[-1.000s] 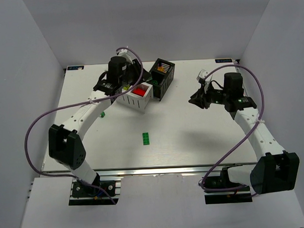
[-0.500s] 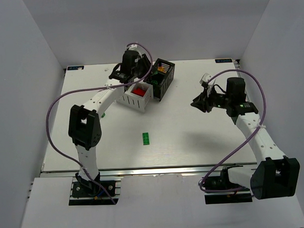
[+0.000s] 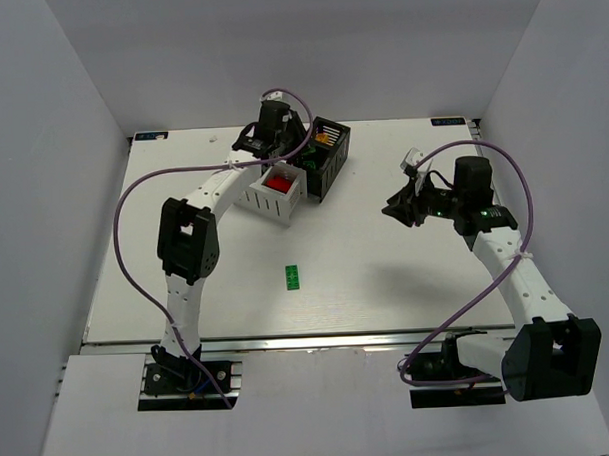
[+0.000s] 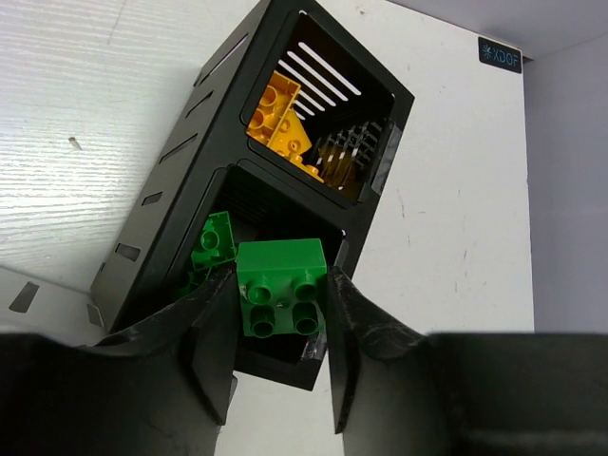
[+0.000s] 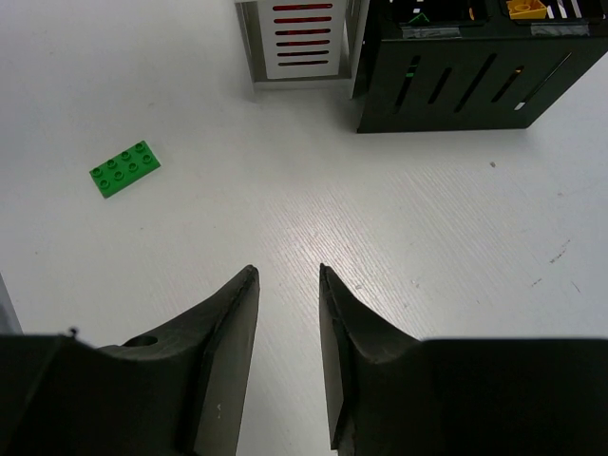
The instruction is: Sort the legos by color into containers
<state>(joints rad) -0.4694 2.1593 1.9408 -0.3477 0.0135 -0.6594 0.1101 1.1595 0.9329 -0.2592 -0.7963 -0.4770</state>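
Two pincers are in view, and only one has a load. The left pincer (image 4: 280, 296) is closed on a green lego (image 4: 281, 285), its fingers pressing the brick's two sides with the studs facing the wrist camera. It holds the brick just above the near compartment of the black container (image 4: 180, 161). More green legos (image 4: 213, 239) already lie in that compartment, and the far compartment next to it holds orange-yellow legos (image 4: 280, 114). From the top camera, the left arm reaches across to the far side of the worktop (image 3: 387, 285), with its pincer (image 3: 281, 139) over the black container (image 3: 328, 177). The white container (image 3: 264, 201) stands touching or just beside the black one, on its left, and red legos (image 3: 279, 183) show in one of its compartments. The right pincer (image 5: 288, 285) hangs above bare worktop well to the right of both containers. Its fingers stand a narrow gap apart with nothing between them. One loose green lego (image 3: 292, 276), a flat two-by-four brick, lies studs up on the worktop nearer the arm bases, well apart from the containers. The right wrist camera shows it (image 5: 124, 168) ahead and to the left of the fingers.
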